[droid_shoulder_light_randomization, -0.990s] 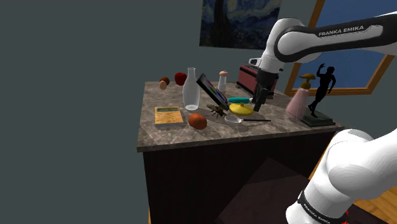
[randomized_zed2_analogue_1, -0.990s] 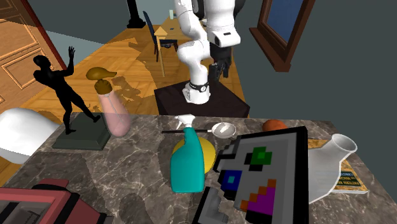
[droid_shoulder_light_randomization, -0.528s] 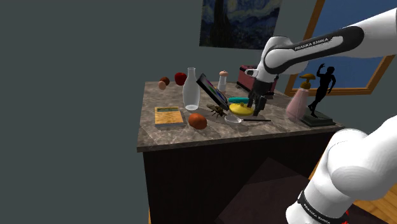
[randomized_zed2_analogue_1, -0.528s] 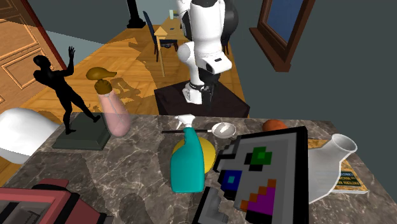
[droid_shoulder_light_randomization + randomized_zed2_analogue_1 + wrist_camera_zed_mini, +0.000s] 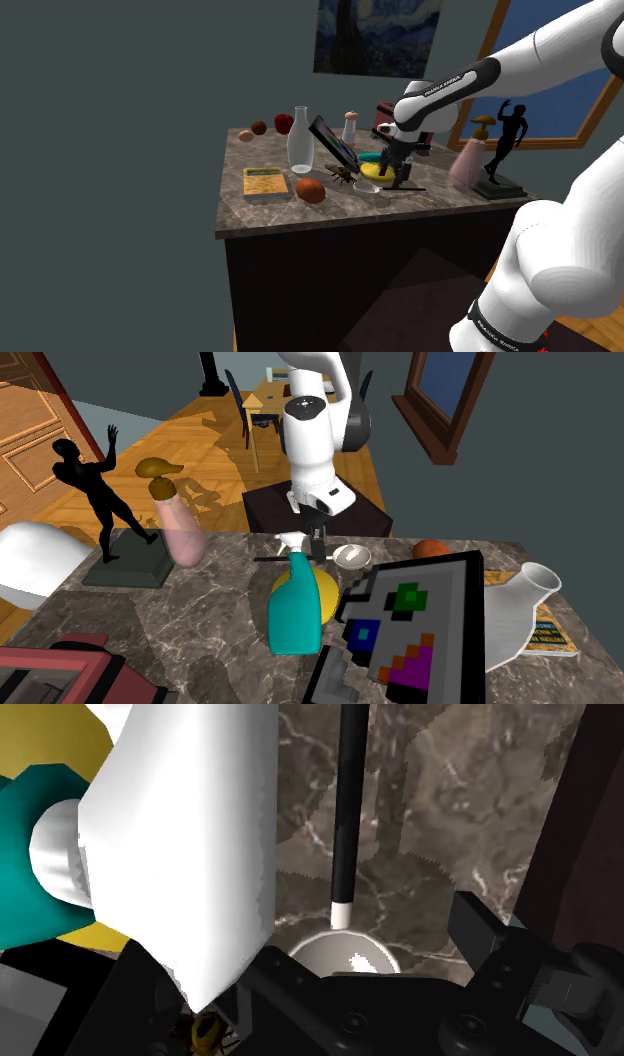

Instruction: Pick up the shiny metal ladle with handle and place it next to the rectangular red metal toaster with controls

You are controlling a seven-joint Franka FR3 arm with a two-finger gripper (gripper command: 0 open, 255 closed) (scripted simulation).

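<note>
Dark veined marble countertop (image 5: 268, 214) carries the clutter, and the ladle (image 5: 368, 186) lies where it lay half a second ago, flat near the front edge beside the teal spray bottle (image 5: 295, 610). We see that the arm has folded lower since then: the gripper (image 5: 394, 180), which hung above the counter, now sits just over the ladle. In the wrist view its fingers (image 5: 478, 926) stand apart with the bowl end between them, and we can make out no contact. The ladle has a pale, glossy round bowl and a thin, straight black handle. The red toaster (image 5: 381, 118) stands well apart, at the far side.
</note>
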